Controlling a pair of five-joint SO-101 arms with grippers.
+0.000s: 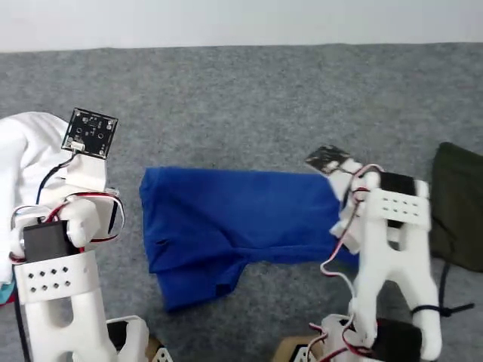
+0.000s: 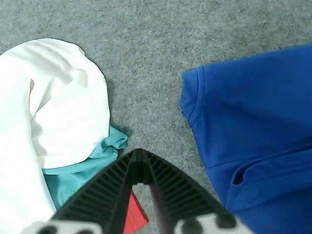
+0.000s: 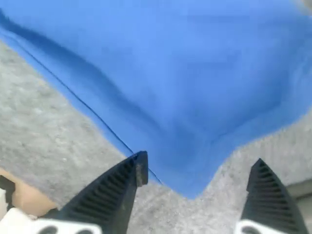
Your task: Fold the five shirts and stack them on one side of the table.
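blue shirt [image 1: 226, 222] seen at centre of desk [image 1: 264, 98], 3 o'clock end hidden by right arm [image 1: 392, 241] | right gripper [image 3: 200, 165] fingers held apart over it | left gripper [image 2: 140, 158] fingers pressed together | white shirt [image 1: 26, 143] cropped at 9 o'clock

Left arm [image 1: 64, 309], right arm [image 1: 392, 260]: white plastic, hole-dotted brackets [image 1: 51, 277], black servos [image 1: 45, 238], red-white-black cables [image 1: 341, 243]. Left hand [image 2: 140, 160], right hand [image 3: 200, 168]: black ribbed fingers [image 3: 114, 192].

Table covering [image 1: 249, 98]: grey, felt-like, faintly mottled, lying flat over the whole work surface.
Wall strip [image 1: 241, 23]: plain white band running along the covering's far edge.
Tan patch [image 1: 290, 348]: small, wood-coloured area showing at the covering's near edge.
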